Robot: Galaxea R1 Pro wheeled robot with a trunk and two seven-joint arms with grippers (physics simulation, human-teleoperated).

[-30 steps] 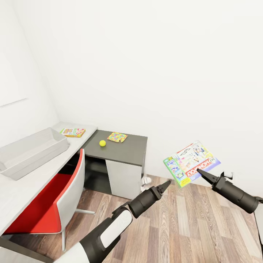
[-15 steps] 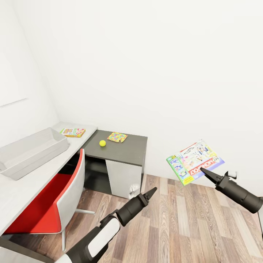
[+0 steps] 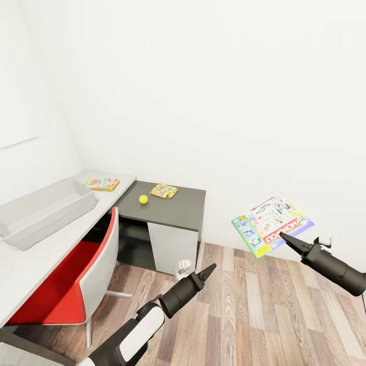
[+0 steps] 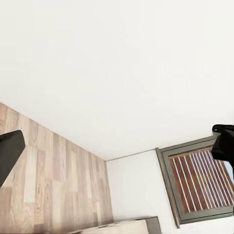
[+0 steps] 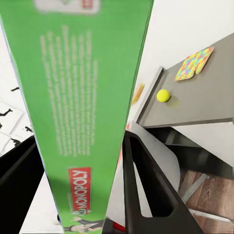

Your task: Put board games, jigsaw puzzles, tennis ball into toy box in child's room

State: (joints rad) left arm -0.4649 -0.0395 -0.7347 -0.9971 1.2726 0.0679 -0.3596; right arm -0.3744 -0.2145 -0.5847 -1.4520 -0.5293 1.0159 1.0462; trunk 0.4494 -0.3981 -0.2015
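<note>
Tennis ball (image 3: 143, 199) on table (image 3: 178, 208), left of jigsaw puzzle (image 3: 163, 191)

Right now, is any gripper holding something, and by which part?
The right gripper holds the green-edged board game by its near edge. The left gripper holds nothing.

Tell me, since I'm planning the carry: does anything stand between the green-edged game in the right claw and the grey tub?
Yes. The right claw holds the board game over the floor; the toy box sits on the light desk wing. The red chair and the dark desk wing lie between.
</note>
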